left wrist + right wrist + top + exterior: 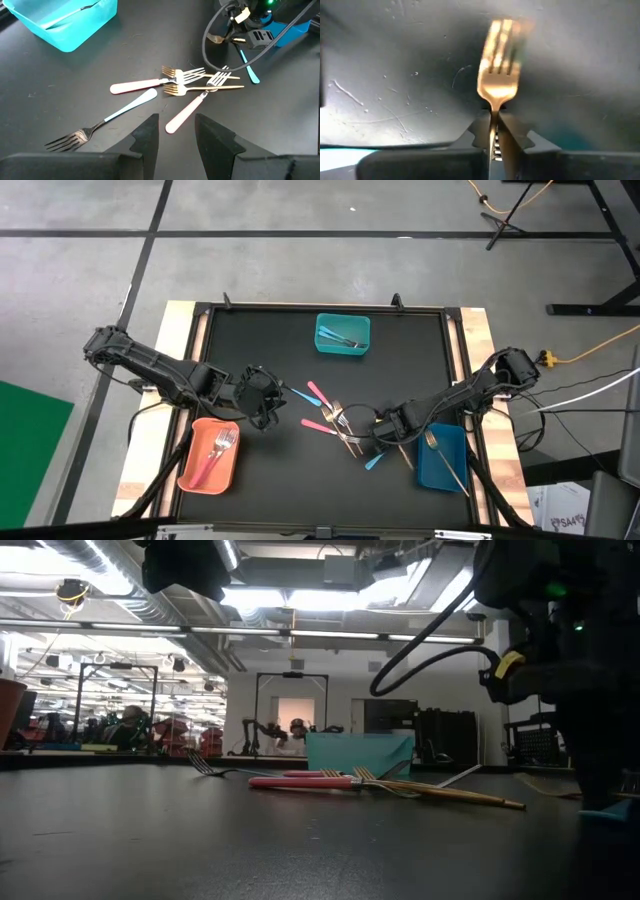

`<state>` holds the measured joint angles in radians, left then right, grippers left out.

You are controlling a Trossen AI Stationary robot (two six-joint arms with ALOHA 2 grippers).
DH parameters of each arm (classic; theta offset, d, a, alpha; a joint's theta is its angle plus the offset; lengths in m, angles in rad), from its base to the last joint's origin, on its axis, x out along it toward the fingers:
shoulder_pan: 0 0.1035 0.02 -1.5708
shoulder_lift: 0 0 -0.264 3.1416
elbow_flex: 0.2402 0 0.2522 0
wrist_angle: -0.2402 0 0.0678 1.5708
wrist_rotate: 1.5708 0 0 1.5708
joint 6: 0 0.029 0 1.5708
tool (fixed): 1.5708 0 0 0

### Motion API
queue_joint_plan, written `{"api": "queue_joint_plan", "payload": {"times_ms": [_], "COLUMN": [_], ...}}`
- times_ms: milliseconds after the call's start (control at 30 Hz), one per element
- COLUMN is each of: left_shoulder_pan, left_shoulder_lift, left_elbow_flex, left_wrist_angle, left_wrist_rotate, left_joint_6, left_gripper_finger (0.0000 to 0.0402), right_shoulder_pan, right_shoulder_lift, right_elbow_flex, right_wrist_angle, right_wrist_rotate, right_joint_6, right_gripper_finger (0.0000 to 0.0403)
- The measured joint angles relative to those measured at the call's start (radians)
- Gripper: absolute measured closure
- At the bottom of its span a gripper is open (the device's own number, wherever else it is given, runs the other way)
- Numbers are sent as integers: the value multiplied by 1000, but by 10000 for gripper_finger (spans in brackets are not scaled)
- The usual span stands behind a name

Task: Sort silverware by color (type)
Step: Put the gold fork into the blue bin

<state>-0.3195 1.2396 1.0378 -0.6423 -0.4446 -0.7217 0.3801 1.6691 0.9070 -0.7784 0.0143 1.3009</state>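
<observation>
- On the black table mat [270,330], loose pink, light-blue and gold forks [176,86] lie mid-table.
- My right gripper [493,131], arm stretched low inward, pinches a gold metal fork [499,75], seemingly just above the mat.
- My left gripper [176,131] hovers open near the orange plastic bin [190,472].

My high camera looks straight down on the whole table [300,480]. My low one sits at tabletop level, facing the room behind. Each wrist camera rides close over the mat; the left shares the fork pile [192,82] at my overhead's five o'clock.
</observation>
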Motion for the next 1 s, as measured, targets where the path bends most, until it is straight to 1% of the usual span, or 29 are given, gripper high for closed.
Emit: {"api": "queue_joint_plan", "payload": {"times_ms": [167,633,900,1000], "left_shoulder_pan": [0,0,0,0], "left_shoulder_lift": [0,0,0,0], "left_elbow_flex": [0,0,0,0], "left_wrist_angle": [0,0,0,0], "left_wrist_rotate": [0,0,0,0], "left_joint_6": [0,0,0,0], "left_gripper_finger": [282,282,282,282], "right_shoulder_pan": [0,-1,-2,-2], "right_shoulder_lift": [0,1,5,4], "right_elbow_flex": [0,5,68,105], "right_wrist_angle": [-2,-7,-8,-8], "right_wrist_rotate": [1,-2,1,-21], "right_joint_6": [-29,-91,-186,-218], "right_gripper_finger": [400,402,402,402]}}
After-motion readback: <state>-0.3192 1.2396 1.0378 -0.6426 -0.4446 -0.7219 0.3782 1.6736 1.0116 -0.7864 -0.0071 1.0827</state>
